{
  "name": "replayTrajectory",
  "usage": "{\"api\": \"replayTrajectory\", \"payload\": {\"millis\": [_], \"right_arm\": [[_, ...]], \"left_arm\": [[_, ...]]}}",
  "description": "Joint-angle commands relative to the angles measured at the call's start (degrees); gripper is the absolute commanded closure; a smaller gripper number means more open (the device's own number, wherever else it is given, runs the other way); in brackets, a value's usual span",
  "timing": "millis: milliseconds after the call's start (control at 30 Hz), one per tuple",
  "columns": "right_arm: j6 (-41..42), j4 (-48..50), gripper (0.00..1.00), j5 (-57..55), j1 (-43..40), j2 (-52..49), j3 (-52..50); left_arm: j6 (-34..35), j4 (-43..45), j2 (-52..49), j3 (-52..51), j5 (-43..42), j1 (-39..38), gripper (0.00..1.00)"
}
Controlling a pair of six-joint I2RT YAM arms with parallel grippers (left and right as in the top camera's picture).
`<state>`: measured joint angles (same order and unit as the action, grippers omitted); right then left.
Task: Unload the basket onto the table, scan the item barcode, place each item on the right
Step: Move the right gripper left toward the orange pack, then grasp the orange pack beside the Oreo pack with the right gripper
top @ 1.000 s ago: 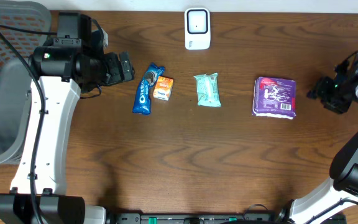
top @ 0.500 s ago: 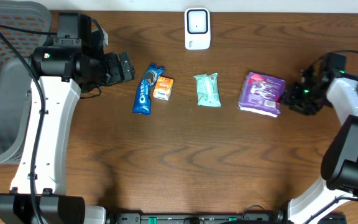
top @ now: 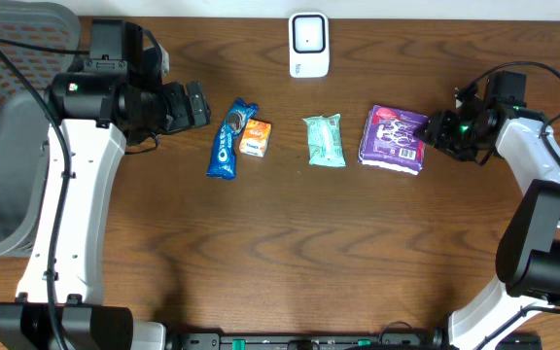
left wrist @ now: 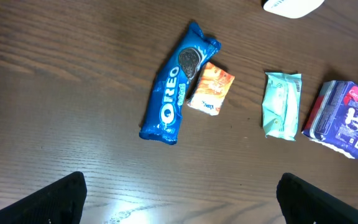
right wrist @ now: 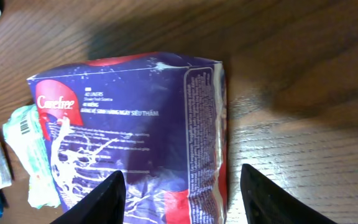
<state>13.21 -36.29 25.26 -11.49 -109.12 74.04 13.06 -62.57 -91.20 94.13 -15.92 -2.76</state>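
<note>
The wooden bench (top: 290, 253) carried all items, and a grey plastic basket (top: 3, 165) stood at its left edge. The left arm (top: 71, 185) reached across the left side of the bench; the left gripper (left wrist: 180, 182) hung above bare wood short of the row of goods, its jaws spread wide and holding nothing. The right arm (top: 538, 165) reached in from the right edge, and the right gripper (right wrist: 182, 177) sat at the right end of the purple Carefree pack (right wrist: 135, 124). Its jaws stood apart astride that end, with a strip of bench visible between one finger and the wrapper, so no clamp was observed. The pack lay right of centre, skewed, and appeared tilted. The white scanner (top: 308, 44) stood at the far edge, centre, well apart from the pack. The blue Oreo packet (left wrist: 173, 93) lay at the left end of the row, with a mint-green packet (left wrist: 281, 104) just left of the purple pack. A small orange packet (left wrist: 211, 88) lay against the Oreo packet's right side.
</note>
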Motion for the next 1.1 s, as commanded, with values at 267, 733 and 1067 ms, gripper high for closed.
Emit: {"api": "replayTrajectory", "payload": {"millis": [267, 733, 1067], "right_arm": [[-4.87, -1.7, 0.46, 7.41, 2.14, 0.26, 7.04], [-9.9, -12.22, 0.37, 8.52, 12.63, 0.26, 18.56], [6.14, 1.62, 0.27, -7.37, 31.19, -0.11, 17.92]], "left_arm": [[-0.57, 0.0, -0.22, -0.15, 0.57, 0.24, 0.02], [-0.57, 0.0, -0.22, -0.15, 0.57, 0.24, 0.02], [-0.57, 0.0, -0.22, -0.15, 0.57, 0.24, 0.02]]}}
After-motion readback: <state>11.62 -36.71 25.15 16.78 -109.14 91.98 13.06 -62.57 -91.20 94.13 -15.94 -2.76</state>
